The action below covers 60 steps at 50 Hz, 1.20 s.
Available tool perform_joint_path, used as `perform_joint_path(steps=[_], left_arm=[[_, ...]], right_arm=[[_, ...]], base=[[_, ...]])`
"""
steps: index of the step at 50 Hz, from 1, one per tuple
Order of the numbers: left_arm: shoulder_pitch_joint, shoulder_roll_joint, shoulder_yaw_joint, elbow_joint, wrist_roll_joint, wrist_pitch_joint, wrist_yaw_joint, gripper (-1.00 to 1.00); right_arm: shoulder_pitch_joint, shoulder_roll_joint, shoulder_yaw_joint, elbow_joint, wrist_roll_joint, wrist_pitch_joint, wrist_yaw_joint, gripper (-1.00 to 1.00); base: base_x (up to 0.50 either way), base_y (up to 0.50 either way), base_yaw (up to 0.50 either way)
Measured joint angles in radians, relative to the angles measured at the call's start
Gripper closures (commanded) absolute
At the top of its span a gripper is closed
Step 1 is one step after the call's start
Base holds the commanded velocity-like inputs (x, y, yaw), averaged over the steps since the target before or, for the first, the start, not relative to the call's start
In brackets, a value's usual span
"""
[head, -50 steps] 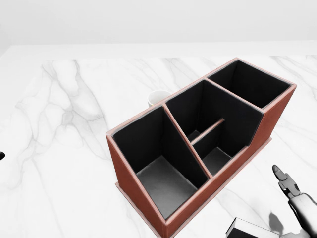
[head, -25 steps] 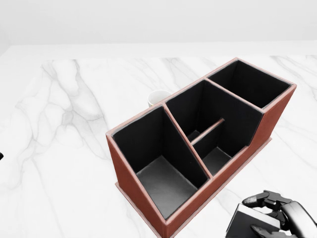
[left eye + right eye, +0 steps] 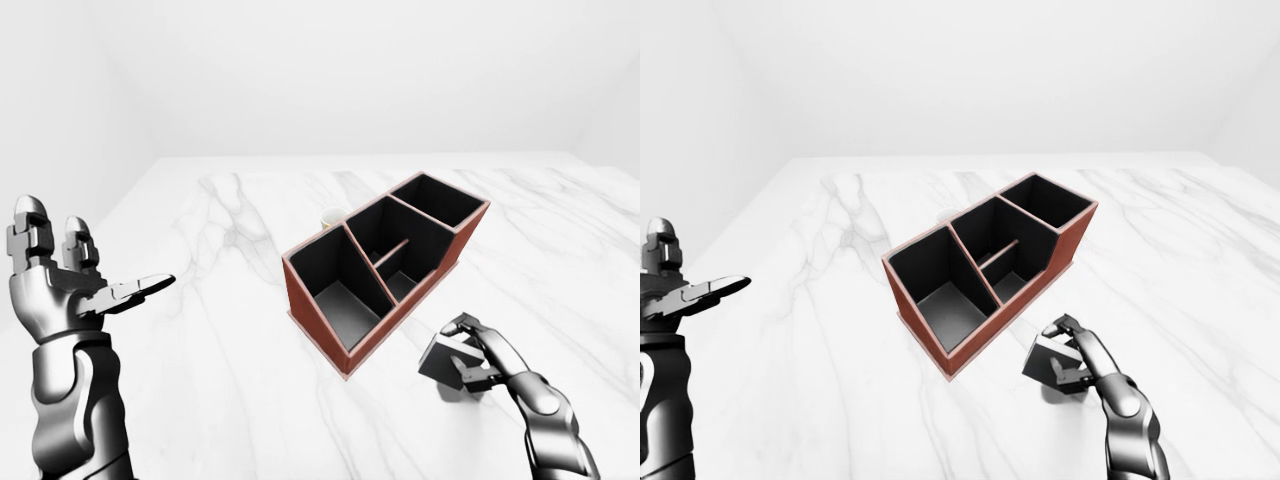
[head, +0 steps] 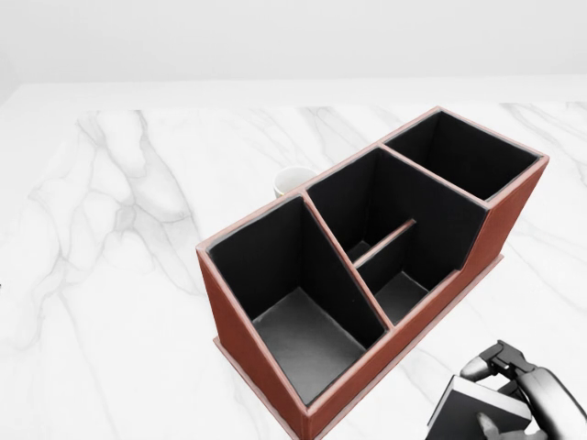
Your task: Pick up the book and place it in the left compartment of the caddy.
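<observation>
Right hand (image 3: 490,355): fingers clenched round the book (image 3: 447,357), lifted off the worktop (image 3: 220,330)
Left hand (image 3: 70,285): fingers spread, raised
Caddy (image 3: 385,265): compartments bare

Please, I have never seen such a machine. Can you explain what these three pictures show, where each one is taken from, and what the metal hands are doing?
These are computer-rendered pictures from a simulated humanoid robot. All three cameras sit on its head: two "eye" views, nearly alike, and a head view that looks down more steeply. On the white marble table stands a reddish-brown caddy with black compartments, all empty. A small white cup peeks out above the caddy's rim in the head view. The right hand, at the lower right of the eye views, has its fingers closed round a dark book, tilted and apparently lifted off the table, with a shadow beneath. The left hand is raised at the left, open and empty.
</observation>
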<state>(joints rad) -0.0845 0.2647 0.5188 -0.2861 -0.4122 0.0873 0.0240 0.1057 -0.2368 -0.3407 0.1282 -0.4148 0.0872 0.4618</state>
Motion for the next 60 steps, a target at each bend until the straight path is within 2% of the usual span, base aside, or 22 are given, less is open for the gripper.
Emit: perform_joint_path(steps=[13,24,30,41,60], left_arm=[[-0.009,0.004,-0.007,0.031,-0.002,-0.002,-0.005,-1.00],[-0.016,0.007,-0.014,0.060,-0.003,-0.019,-0.008,-1.00],[-0.014,0.008,-0.014,0.055,-0.005,-0.016,-0.008,-1.00],[-0.008,0.005,-0.009,0.035,-0.006,-0.002,-0.006,-1.00],[0.001,0.002,-0.002,0.009,-0.009,0.000,-0.006,-1.00]], right_arm=[[0.017,0.009,-0.030,-0.180,-0.032,0.000,0.066,1.00],[0.010,0.017,-0.075,-0.388,-0.062,0.000,0.166,1.00],[-0.003,0.019,-0.083,-0.446,-0.070,0.000,0.197,1.00],[-0.043,0.011,-0.049,-0.499,-0.097,0.000,0.227,1.00],[-0.165,-0.020,0.044,-0.556,-0.130,0.000,0.236,1.00]], base=[[0.00,0.00,0.00],[0.00,0.00,0.00],[0.00,0.00,0.00],[0.00,0.00,0.00],[0.00,0.00,0.00]])
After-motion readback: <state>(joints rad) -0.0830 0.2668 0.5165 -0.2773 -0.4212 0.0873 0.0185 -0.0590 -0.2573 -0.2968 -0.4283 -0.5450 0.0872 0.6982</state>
